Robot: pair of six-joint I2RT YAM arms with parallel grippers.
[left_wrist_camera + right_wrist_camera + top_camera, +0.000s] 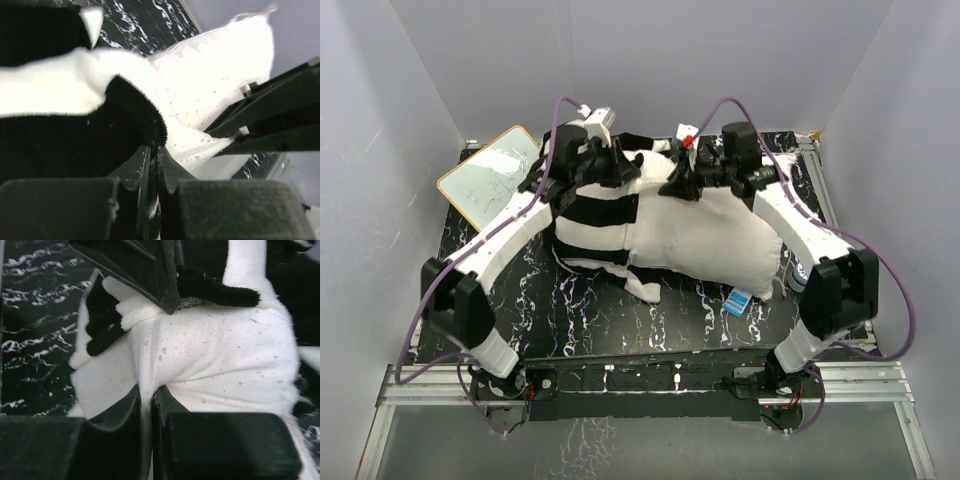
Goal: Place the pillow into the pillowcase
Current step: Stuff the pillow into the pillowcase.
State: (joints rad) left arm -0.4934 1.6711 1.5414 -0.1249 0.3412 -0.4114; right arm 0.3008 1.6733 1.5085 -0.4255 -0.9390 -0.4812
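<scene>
The plain white pillow is held up over mid-table, its left end inside the black-and-white striped pillowcase. My left gripper is at the far edge of the pillowcase opening. In the left wrist view it is shut on the black fuzzy hem of the pillowcase, with the pillow beyond. My right gripper sits close beside it on the pillow's far edge. In the right wrist view it is shut on a pinched fold of the pillow; the pillowcase edge lies just ahead.
A small whiteboard leans at the back left of the black marbled table. A small blue object lies at the pillow's near right corner. Grey walls close in the sides and back.
</scene>
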